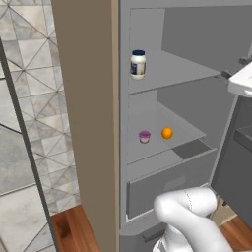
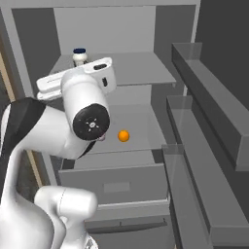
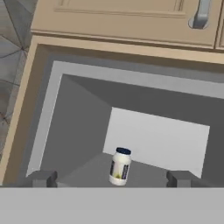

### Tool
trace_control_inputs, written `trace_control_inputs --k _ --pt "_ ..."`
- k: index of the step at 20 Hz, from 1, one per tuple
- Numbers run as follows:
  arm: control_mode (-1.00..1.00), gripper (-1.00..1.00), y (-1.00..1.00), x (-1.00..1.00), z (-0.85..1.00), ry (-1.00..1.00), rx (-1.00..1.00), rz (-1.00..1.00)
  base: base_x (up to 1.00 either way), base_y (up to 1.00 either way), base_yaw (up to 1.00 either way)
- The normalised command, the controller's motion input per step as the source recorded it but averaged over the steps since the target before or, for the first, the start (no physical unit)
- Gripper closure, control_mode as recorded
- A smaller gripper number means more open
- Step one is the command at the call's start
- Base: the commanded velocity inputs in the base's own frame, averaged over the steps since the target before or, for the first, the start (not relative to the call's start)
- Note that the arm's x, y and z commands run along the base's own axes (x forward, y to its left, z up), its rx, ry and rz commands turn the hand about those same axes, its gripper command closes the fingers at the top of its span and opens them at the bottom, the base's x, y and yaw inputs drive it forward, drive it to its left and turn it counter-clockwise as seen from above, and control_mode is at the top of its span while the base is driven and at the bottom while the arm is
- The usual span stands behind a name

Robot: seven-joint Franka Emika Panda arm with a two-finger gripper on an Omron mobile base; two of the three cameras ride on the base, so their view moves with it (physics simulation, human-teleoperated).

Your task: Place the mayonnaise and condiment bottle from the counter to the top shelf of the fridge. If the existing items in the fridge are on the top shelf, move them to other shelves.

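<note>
The fridge [image 1: 123, 147] stands open. The mayonnaise [image 1: 138, 64] [image 2: 79, 57] [image 3: 119, 166], a white jar with a dark blue lid, stands upright on the top shelf [image 1: 182, 73] [image 2: 141, 70] near its left wall. My gripper [image 3: 111, 179] is open and holds nothing; it hangs in front of the jar, apart from it. The existing items, a pink cup [image 1: 144, 137] and an orange fruit [image 1: 167, 133] [image 2: 124, 136], rest one shelf lower. The condiment bottle and the counter are out of view.
A boxy grey drawer [image 1: 167, 189] [image 2: 116, 182] sits below the shelves. Door shelves [image 2: 209, 97] jut out on the right. A beige panel [image 1: 88, 123] flanks the fridge's left side, and a beige cabinet [image 3: 118, 17] sits above it.
</note>
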Motion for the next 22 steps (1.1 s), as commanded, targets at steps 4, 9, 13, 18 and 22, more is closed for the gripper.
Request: trace_control_inputs --k 4,9,13,18,22 --pt "-1.0 -1.0 -0.02 -1.0 -0.76 0.41 -0.37 0.0 0.0 0.0 0.0" --pt "-1.0 -1.0 0.16 -0.82 -1.0 0.48 -0.61 0.01 0.0 0.0 0.0" --pt "-1.0 -1.0 0.46 -0.05 -0.46 0.21 -0.51 0.09 0.0 0.0 0.0" --pt "-1.0 -1.0 0.38 0.0 0.0 0.0 -0.17 0.02 0.0 0.0 0.0" --pt "-1.0 -1.0 0.01 0.01 0.0 0.0 0.0 0.0 0.0 0.0 0.0"
